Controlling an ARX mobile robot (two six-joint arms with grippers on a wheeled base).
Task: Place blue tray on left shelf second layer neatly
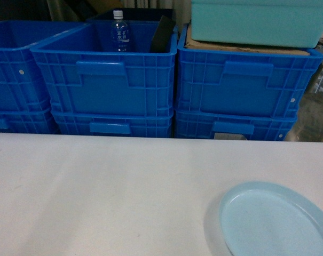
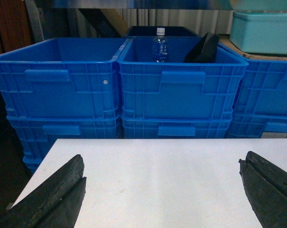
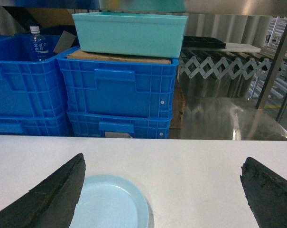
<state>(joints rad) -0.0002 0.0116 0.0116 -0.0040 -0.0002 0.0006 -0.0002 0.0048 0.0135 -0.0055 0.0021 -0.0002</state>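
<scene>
**Blue tray on the white table, both grippers spread wide**

We see the blue tray lying flat on the white table, at the table's near right corner in the head view. Past the table's far edge stand stacked dark-blue crates. One crate behind the table holds a clear water bottle standing upright beside a dark flat object leaning on the crate wall. A teal tub sits on cardboard on top of the crate to the right.

Our left gripper hangs over bare table with its fingers far apart, holding nothing. Our right gripper is likewise spread wide and empty; the tray lies just under its left finger. To the right of the crates we see shiny steel shelf rails.
</scene>
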